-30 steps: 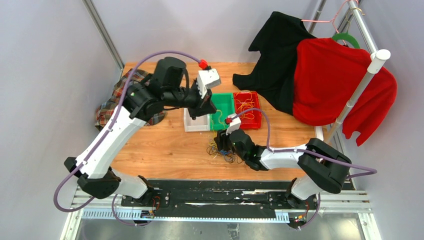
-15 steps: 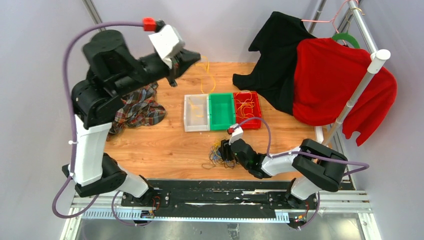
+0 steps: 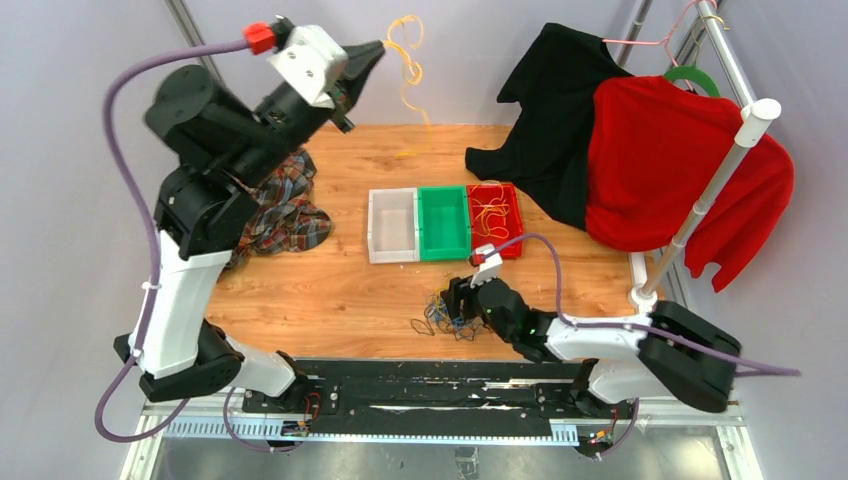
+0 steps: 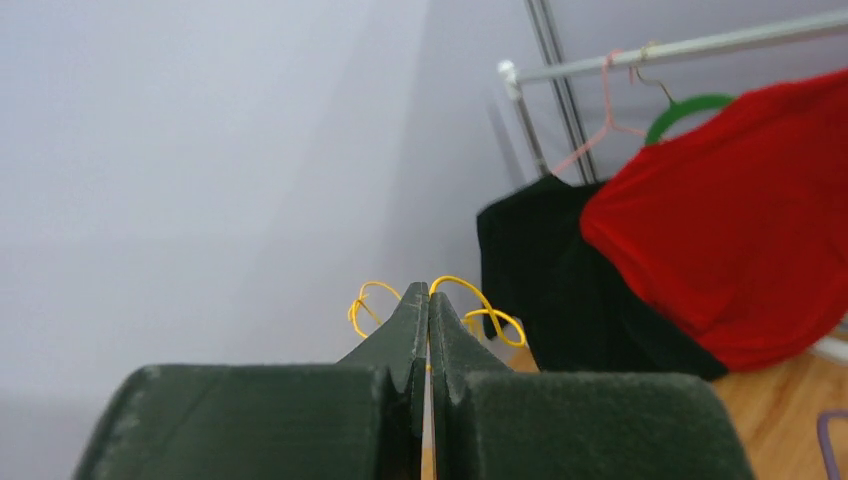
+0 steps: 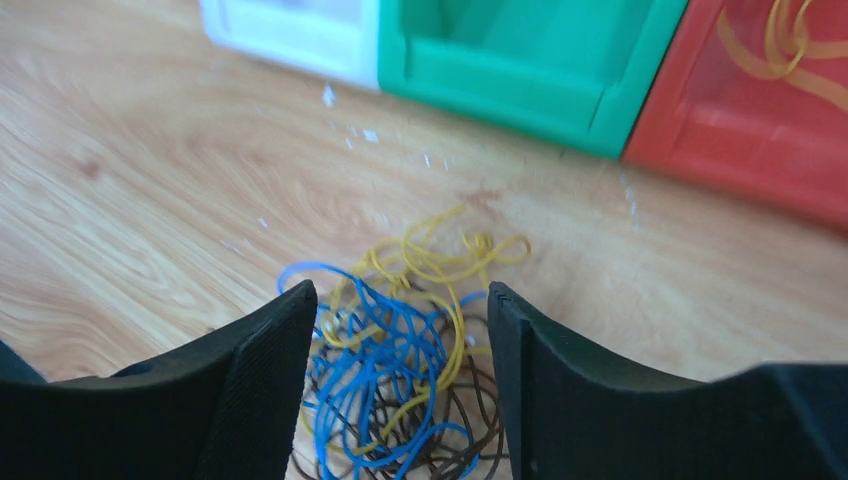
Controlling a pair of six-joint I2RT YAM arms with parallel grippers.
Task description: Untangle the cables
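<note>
- Overhead view: the left claw [image 3: 378, 52] is raised high over the far side of the table and pinched shut on a yellow cable [image 3: 407, 60]. The cable curls just past its tips and hangs down below it towards the wood, well apart from everything else. The right claw [image 3: 455, 303] sits low, right at the tangle [image 3: 438, 318] of blue, yellow and dark wire on the table. Just beyond this claw stand a white bin [image 3: 392, 250], a green bin [image 3: 444, 245] and a red bin [image 3: 512, 240]. Only the red one shows wire in it, a few yellow loops [image 3: 490, 212].
- Left wrist view: the jaws meet with no gap, and the yellow cable [image 4: 465, 295] loops out on both sides of the left claw [image 4: 428, 295], so the grip is on that single strand.
- Right wrist view: the right claw [image 5: 398, 305] stands open, with the tangle [image 5: 400, 380] between and just beneath its fingers [image 5: 270, 370]. It has closed on nothing. Ahead of it, the red bin [image 5: 720, 130] holds yellow loops [image 5: 790, 30].
- Progress, as I judge it: one yellow strand is clear and some yellow is already binned. The blue and dark wires and more yellow are knotted together, so most of the sorting is left.
</note>
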